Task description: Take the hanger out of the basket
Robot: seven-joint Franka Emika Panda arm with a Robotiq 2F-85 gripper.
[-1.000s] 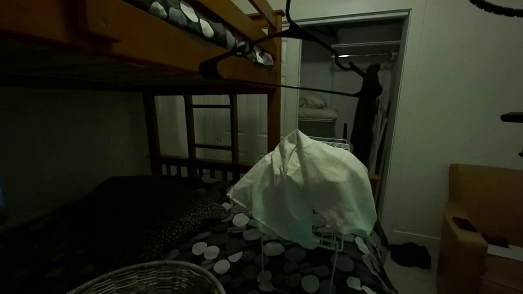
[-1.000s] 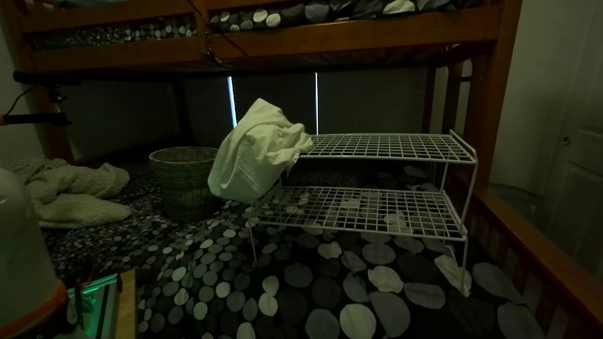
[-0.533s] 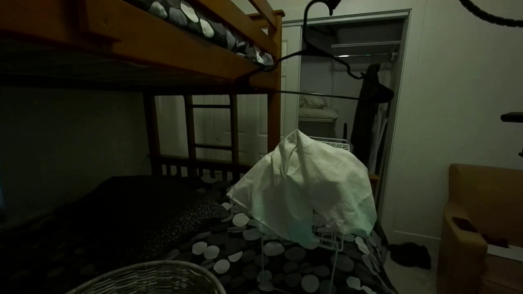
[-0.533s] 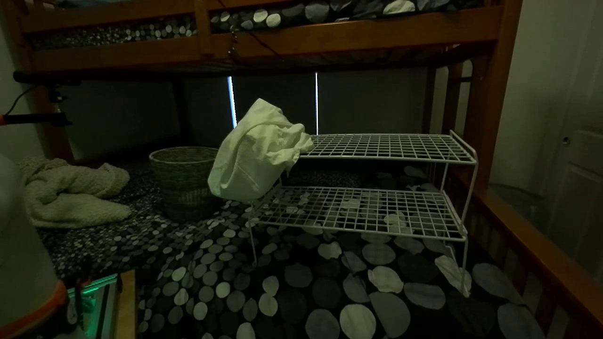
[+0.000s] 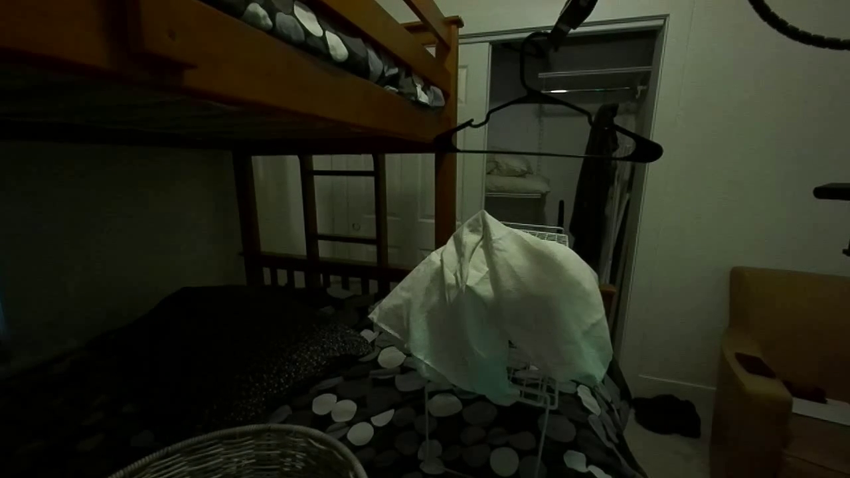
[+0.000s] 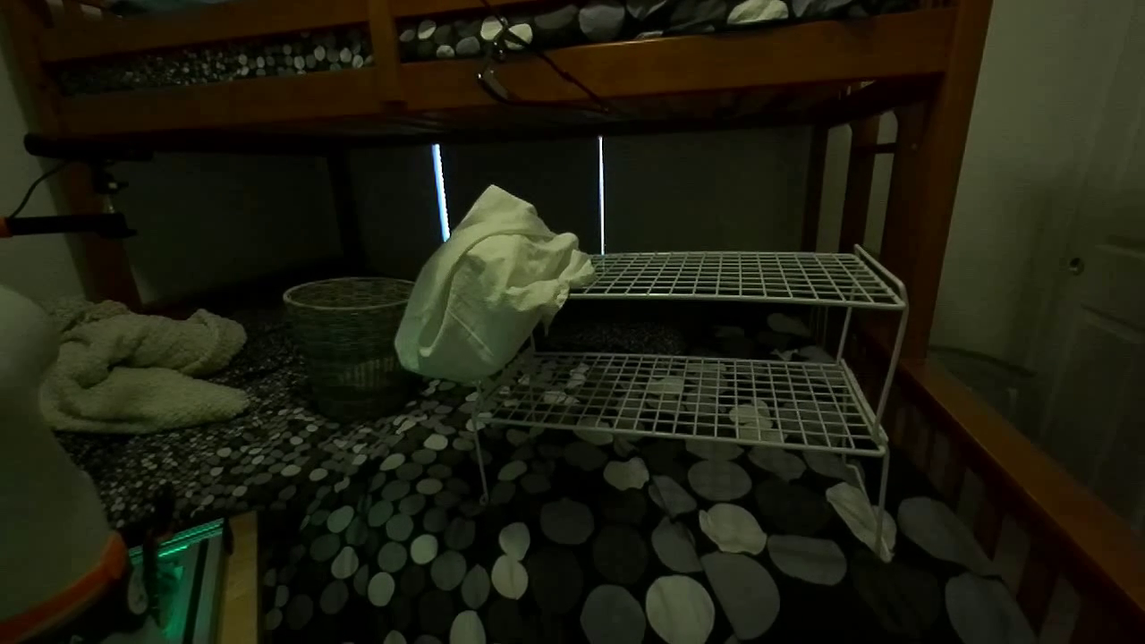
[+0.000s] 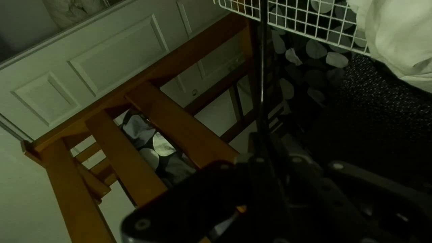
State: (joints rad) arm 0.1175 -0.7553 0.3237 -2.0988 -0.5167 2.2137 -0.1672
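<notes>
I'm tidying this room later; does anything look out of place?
The rumpled white cloth hangs lopsided over one end of the two-tier white wire rack; a dark, crumpled heap lies on the greyish floor, looking dropped.

Pale rounded arm (image 6: 40, 465), orange band (image 6: 85, 583), black end effector (image 7: 263, 136), round screws (image 7: 337, 165)

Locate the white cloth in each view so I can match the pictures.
In an exterior view: white cloth, just right of centre, mostly in the lower half.
In an exterior view: white cloth, left of centre, about mid-height.
Wrist view: white cloth in the upper right corner.
Shared landmark: the white wire rack that the white cloth partly hides.
</notes>
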